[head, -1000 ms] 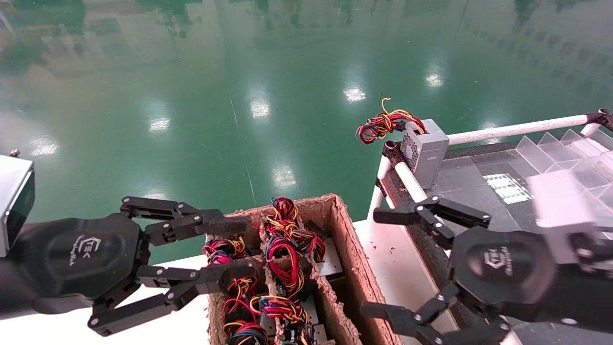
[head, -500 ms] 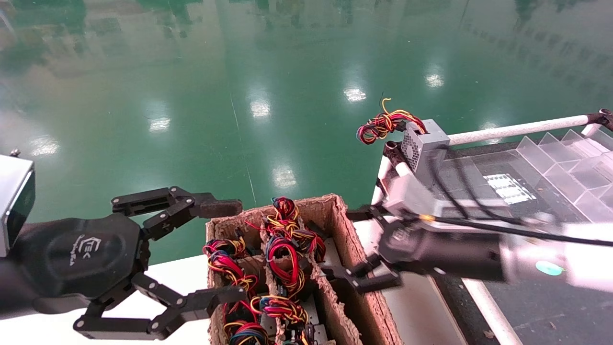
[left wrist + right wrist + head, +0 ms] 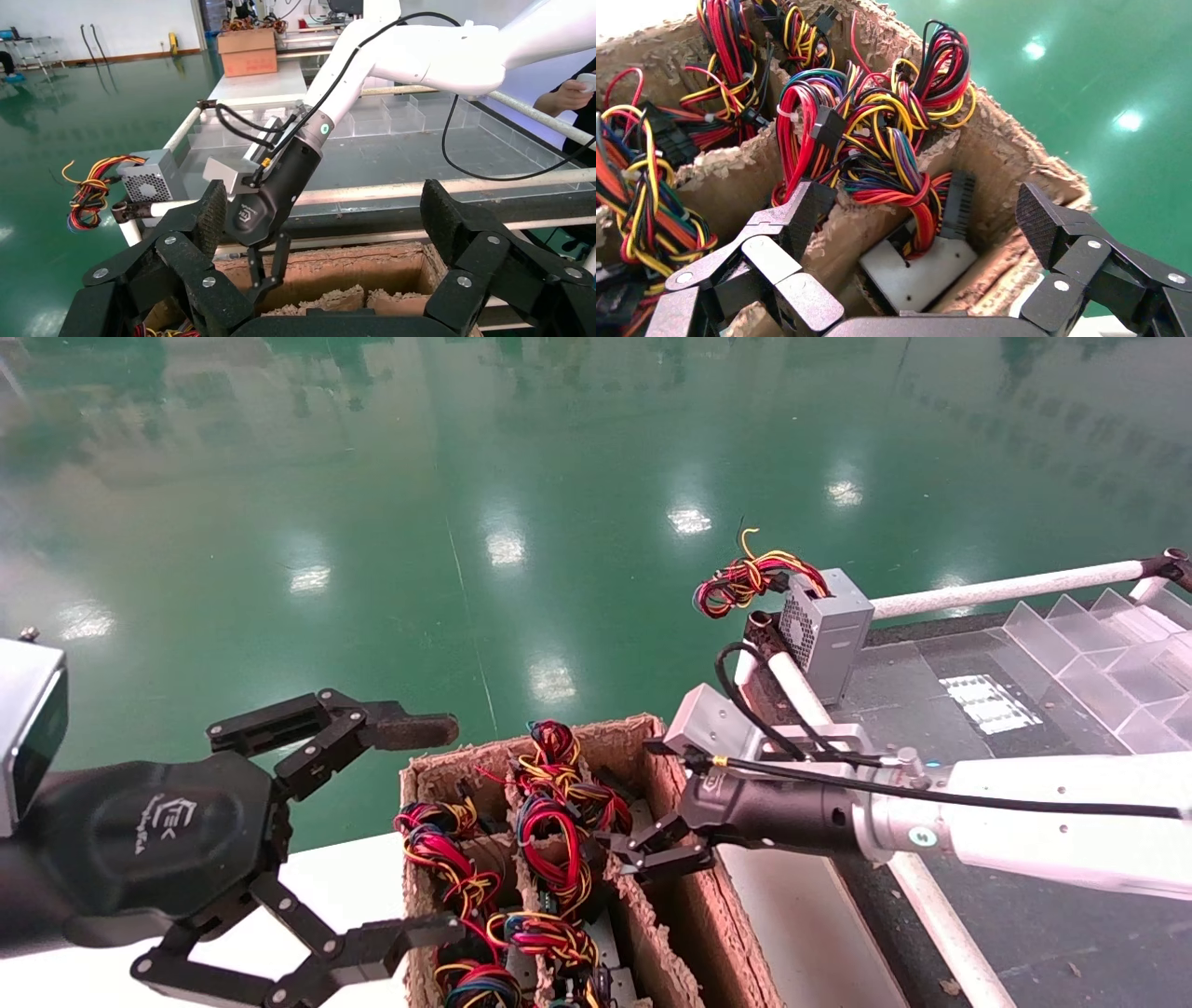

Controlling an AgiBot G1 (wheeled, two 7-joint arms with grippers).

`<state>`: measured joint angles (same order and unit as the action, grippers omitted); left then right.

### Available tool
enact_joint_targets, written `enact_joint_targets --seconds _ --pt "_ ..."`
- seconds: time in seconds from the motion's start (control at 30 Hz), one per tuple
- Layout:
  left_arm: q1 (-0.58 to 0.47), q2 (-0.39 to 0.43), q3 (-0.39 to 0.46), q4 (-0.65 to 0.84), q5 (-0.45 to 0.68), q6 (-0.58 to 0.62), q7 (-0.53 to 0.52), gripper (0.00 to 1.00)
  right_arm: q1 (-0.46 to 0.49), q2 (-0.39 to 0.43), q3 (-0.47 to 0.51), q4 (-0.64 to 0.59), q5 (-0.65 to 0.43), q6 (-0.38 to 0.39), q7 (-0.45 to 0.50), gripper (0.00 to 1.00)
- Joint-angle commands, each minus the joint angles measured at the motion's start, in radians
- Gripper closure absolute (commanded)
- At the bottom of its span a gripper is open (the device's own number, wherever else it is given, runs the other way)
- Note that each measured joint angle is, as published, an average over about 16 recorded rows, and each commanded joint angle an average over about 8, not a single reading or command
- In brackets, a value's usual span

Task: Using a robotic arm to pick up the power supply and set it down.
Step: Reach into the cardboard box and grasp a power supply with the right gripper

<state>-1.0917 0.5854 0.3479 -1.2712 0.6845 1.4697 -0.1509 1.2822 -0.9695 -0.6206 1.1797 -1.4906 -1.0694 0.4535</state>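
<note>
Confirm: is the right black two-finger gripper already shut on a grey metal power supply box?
No. The right gripper hangs open above the grey power supply in the cardboard box.

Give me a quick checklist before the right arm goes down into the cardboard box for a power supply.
1. Right gripper fingers open: ok.
2. It sits over the cardboard box, above a power supply: ok.
3. Wires clear of the grasp path: not ok, they bunch above the unit.
4. Left gripper out of the way: ok, it hangs open at the box's near corner.
5. Set-down table has bare room beside the placed unit: ok.
</note>
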Motion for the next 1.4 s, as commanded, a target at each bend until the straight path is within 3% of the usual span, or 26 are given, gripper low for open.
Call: enact_joint_targets --seconds 0.03,0.1,0.2,0.87,1.4 --pt "0.000 0.000 0.000 0.000 0.000 0.000 0.000 0.00 0.002 -0.012 -0.003 -0.015 -0.003 0.005 0.009 0.64" --pt "0.000 0.000 0.000 0.000 0.000 0.000 0.000 0.00 0.007 -0.019 -0.004 -0.029 -0.002 0.004 0.012 0.89" --pt "0.000 0.000 0.000 0.000 0.000 0.000 0.000 0.00 0.011 -0.029 -0.006 -0.046 0.000 0.002 0.011 1.00" --pt "0.000 0.000 0.000 0.000 0.000 0.000 0.000 0.00 0.021 -0.119 -0.022 -0.166 -0.021 0.049 -0.001 1.00" --pt "0.000 0.000 0.001 0.000 0.000 0.000 0.000 0.00 0.028 -0.116 -0.002 -0.212 0.023 0.025 -0.033 1.00"
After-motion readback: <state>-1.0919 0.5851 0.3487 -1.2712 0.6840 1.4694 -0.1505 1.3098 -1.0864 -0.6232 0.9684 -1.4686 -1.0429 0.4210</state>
